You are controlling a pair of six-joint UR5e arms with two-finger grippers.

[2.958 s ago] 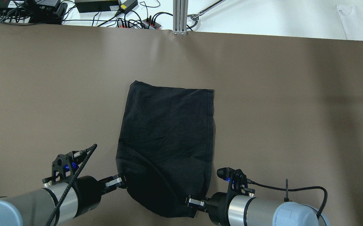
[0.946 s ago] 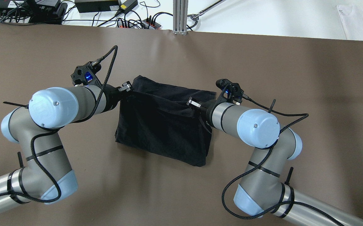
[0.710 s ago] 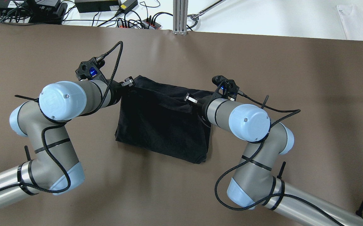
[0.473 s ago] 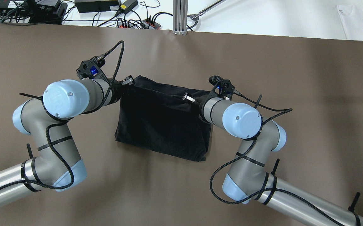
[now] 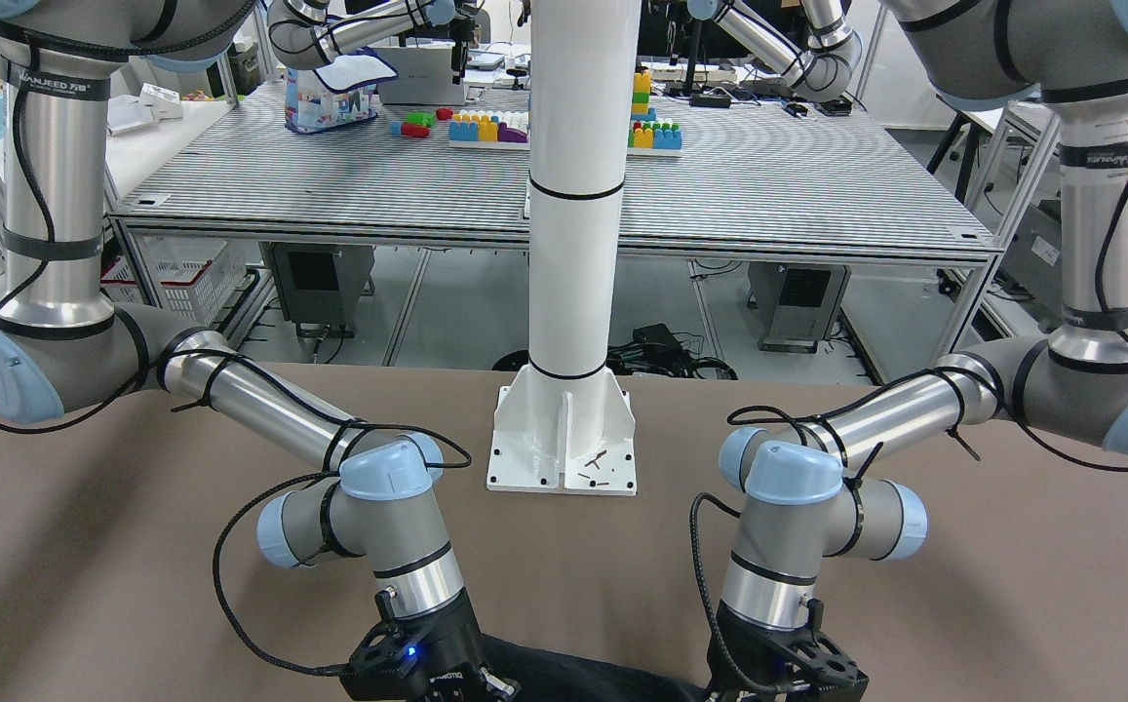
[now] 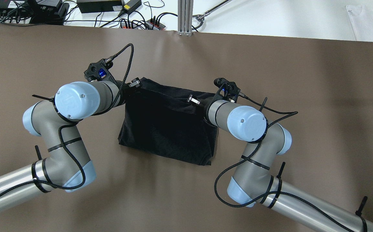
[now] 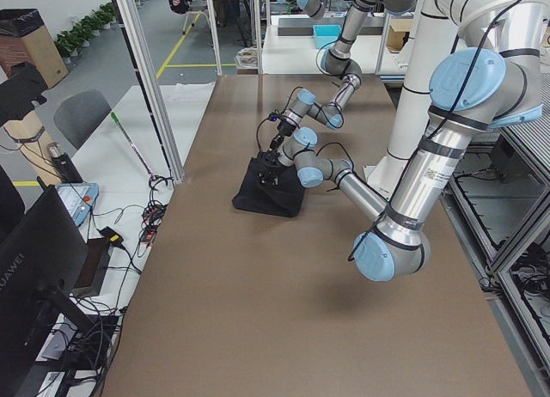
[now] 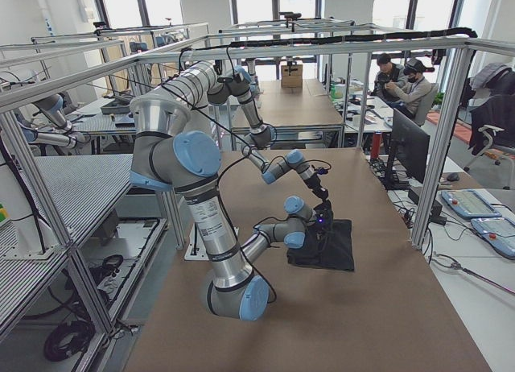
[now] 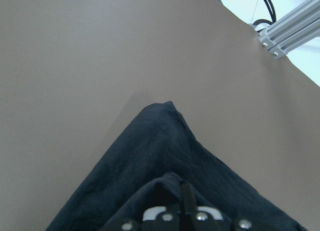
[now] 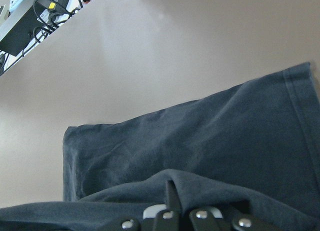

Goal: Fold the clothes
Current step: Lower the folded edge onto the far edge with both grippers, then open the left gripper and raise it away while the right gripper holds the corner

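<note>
Clothes (image 6: 167,129) hem in fingers (image 6: 136,82) (table (image 6: 302,96) around)

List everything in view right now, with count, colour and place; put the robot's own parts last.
black soft fabric piece: one, black, table centre, folded over.
brown table cover: one, brown, under the fabric.
white round pole on a bolted base: one, white, robot's side of the table.
grey aluminium post: one, grey, far table edge.
black power bricks and cables: several, black, beyond the far edge, left.
white garment: one, white, beyond the far edge, right.
coloured toy bricks: several, mixed, striped table behind the robot.
left gripper: one, black, shut on the fabric's top layer, left side.
right gripper: one, black, shut on the fabric's top layer, right side.
</note>
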